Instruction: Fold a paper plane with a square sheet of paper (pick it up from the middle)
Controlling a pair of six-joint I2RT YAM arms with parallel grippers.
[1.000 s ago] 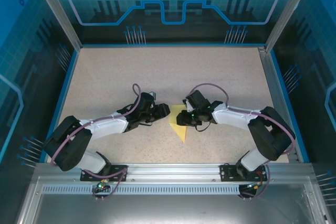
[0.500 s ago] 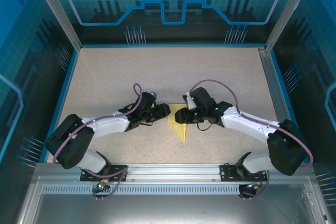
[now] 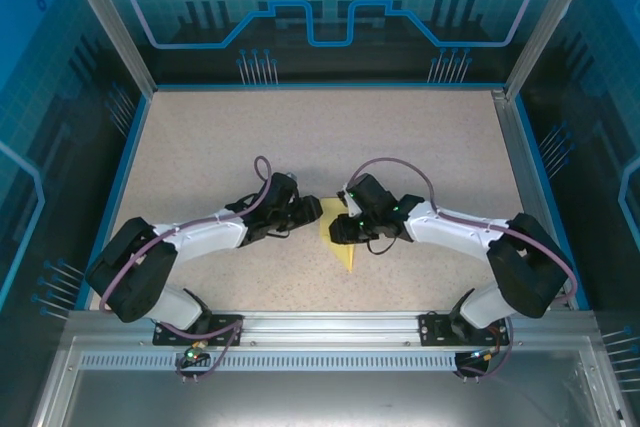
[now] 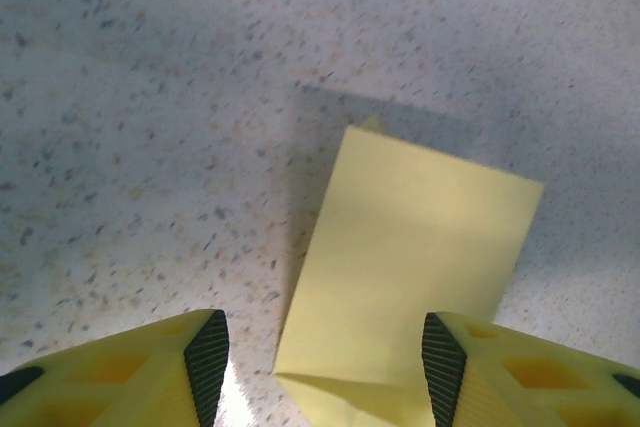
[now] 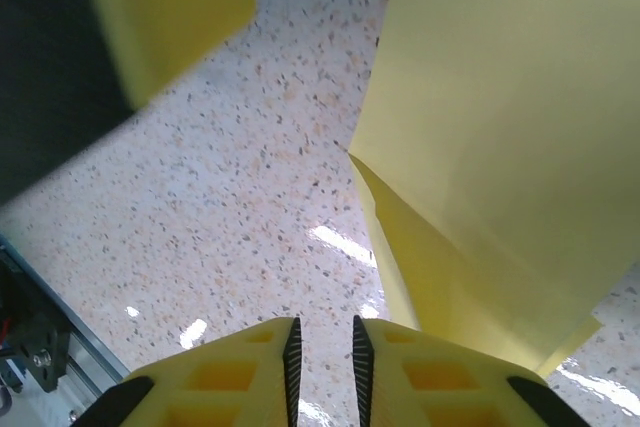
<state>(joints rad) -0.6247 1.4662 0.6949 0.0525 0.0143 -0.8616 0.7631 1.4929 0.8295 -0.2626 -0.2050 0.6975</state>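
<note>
At the centre of the table [image 3: 200, 147] lies the folded yellow square sheet of paper [image 3: 344, 249], its tip pointing near. From the left, the left gripper [image 3: 313, 211] stands open, one paper end between its fingers. From the right, the right gripper [image 3: 336, 230] is almost closed, empty, just beside the paper.

No text, label, brand, number or sign can be read anywhere here.

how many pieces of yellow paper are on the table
1: the folded yellow paper lies mid-way across the table, between the left gripper and the right gripper, which overlaps it from above. More could be hidden under them.
</note>
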